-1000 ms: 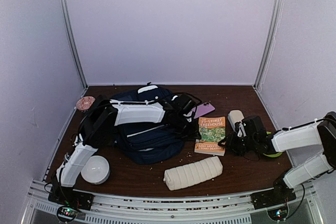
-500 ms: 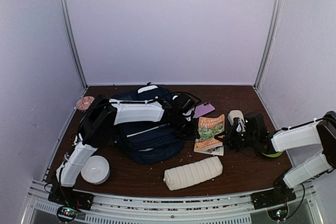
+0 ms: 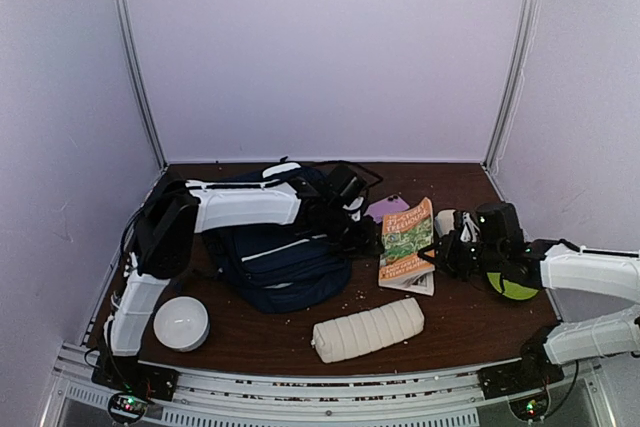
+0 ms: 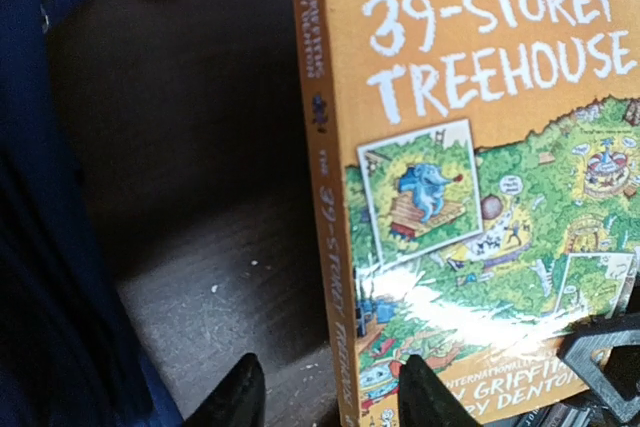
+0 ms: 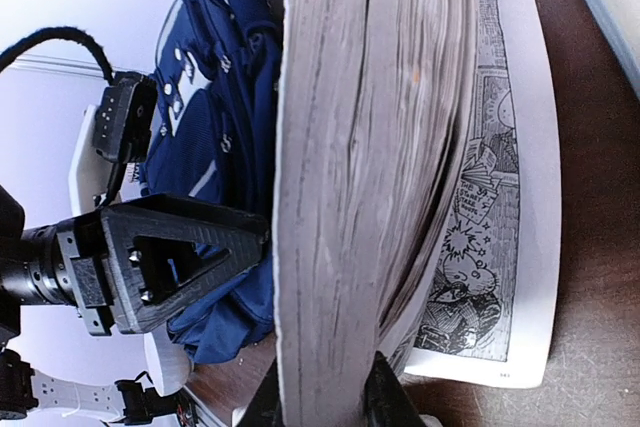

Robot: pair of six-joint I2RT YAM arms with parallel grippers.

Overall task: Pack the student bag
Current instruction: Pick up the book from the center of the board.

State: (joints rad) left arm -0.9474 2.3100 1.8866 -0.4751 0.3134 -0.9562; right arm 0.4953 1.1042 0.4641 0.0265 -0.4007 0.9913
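The student bag (image 3: 280,257), navy with white trim, lies left of centre; it also shows in the right wrist view (image 5: 215,97). An orange and green book (image 3: 407,237) stands tilted on its edge beside it. My right gripper (image 5: 325,402) is shut on the book's page block (image 5: 350,147), and a loose last page (image 5: 500,197) hangs open onto the table. My left gripper (image 4: 335,397) reaches across the bag and is open. Its fingertips (image 4: 238,395) stand either side of the book's spine (image 4: 325,197), apart from it. From above, the left gripper (image 3: 368,237) and right gripper (image 3: 442,255) flank the book.
A white ribbed pouch (image 3: 368,329) lies near the front edge. A white round object (image 3: 181,323) sits front left. A purple flat item (image 3: 385,209) lies behind the book, a small white object (image 3: 447,219) by the right gripper, a green thing (image 3: 516,287) under the right arm.
The right gripper has closed on the book and raised it from flat to a tilt. The left gripper has opened and come to the book's spine.
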